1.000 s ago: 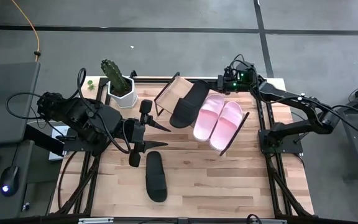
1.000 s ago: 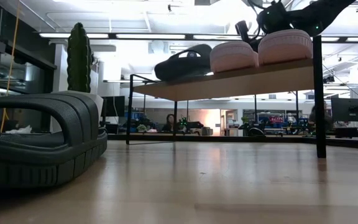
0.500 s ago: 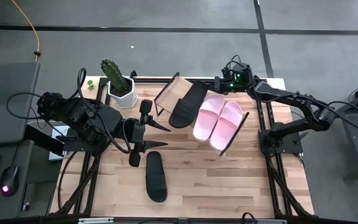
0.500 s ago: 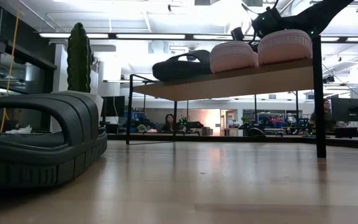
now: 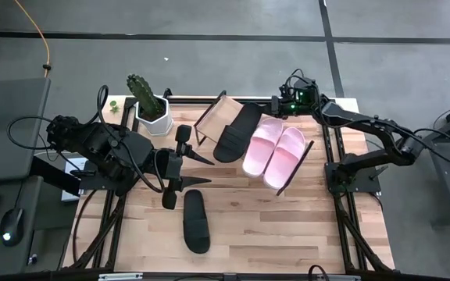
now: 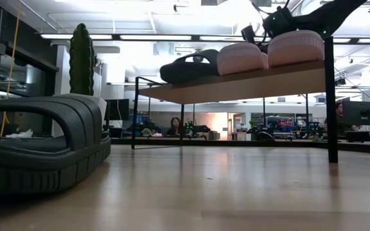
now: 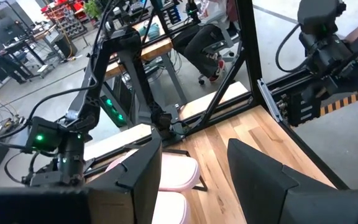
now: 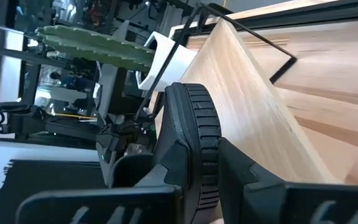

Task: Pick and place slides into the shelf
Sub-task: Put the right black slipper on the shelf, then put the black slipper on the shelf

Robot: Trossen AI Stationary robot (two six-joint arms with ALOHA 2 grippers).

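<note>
Three slides (image 5: 262, 142): lay on the shelf (image 5: 223, 111)
Tabletop (image 5: 248, 226): one black slide (image 5: 195, 221), six o'clock
Right gripper (image 5: 275, 104): clamped on the shelved black slide (image 5: 237, 130)
Left gripper (image 5: 180, 168): spread wide, holding nothing

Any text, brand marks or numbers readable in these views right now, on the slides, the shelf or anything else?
No readable text in any view.
Black slide on the table: no mark visible.
Pink slides on the shelf: plain.
Red sign in the room behind: lettering too small to read.
Plant pot: blank.
</note>
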